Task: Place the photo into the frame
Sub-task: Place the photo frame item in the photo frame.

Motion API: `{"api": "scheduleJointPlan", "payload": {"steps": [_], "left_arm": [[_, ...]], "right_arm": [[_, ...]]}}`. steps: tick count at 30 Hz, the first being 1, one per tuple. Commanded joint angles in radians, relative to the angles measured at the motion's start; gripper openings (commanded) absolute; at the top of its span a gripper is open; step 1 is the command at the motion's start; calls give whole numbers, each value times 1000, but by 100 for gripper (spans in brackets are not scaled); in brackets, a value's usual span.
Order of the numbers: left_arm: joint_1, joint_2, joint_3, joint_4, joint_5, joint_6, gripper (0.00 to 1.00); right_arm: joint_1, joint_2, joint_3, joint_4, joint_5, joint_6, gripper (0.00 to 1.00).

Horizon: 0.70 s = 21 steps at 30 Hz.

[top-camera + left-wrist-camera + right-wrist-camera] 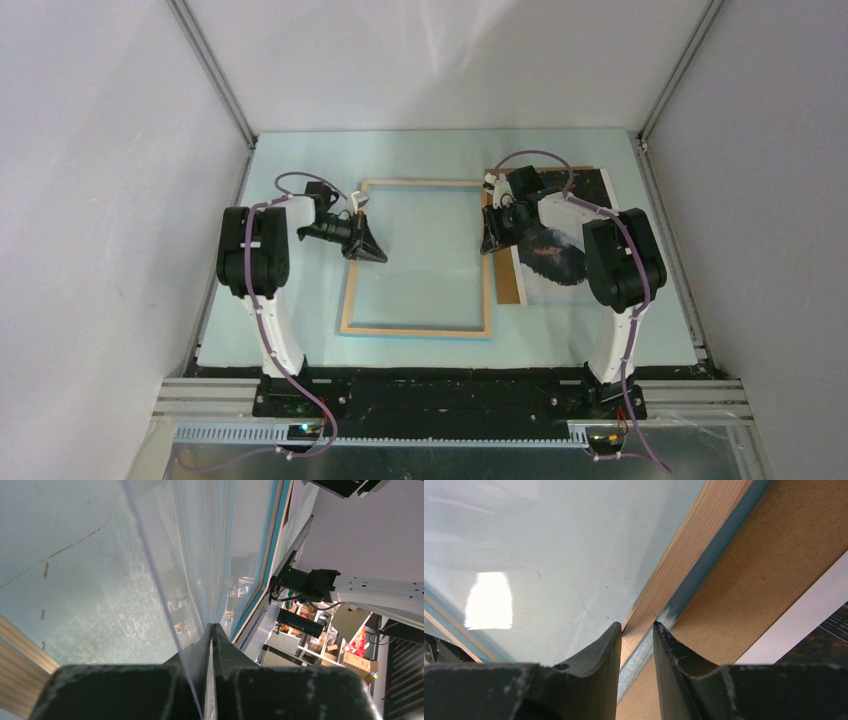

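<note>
A pale teal mat, smooth and faintly scuffed, is spread over the table. At its middle the frame is laid flat. It is a thin rectangle with bare pale wood turned upward and bright blue shown along its outer edges. Its long axis is run from the arms' side toward the far wall. Just beside its right rail a flat, matte brown backing board is seen. On the board the photo is laid picture side up, its long axis parallel to the frame's, and it is partly hidden by the right arm. A clear, glossy sheet is seen from the left wrist, its edge led down to the seam of the left gripper. That gripper's fingers are pressed together over the frame, just inside its left rail; whether the sheet is nipped cannot be told. The right gripper is closed on the right rail, its jaws held partly apart by the wood. The photo is found just to that gripper's right.
</note>
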Motion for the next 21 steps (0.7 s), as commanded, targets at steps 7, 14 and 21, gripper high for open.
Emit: {"api": "scheduleJointPlan", "payload": {"steps": [7,14,21], "left_arm": [[-16,-3,20,55,-112,9,21],[-31,5,23,59,-150,0,34],[-37,-13,11,59,-212,-19,55]], "right_arm": [[15,10,33,-6,-37,7,34],[17,9,34,-6,-35,7,34],[17,6,33,-8,-37,7,34]]}}
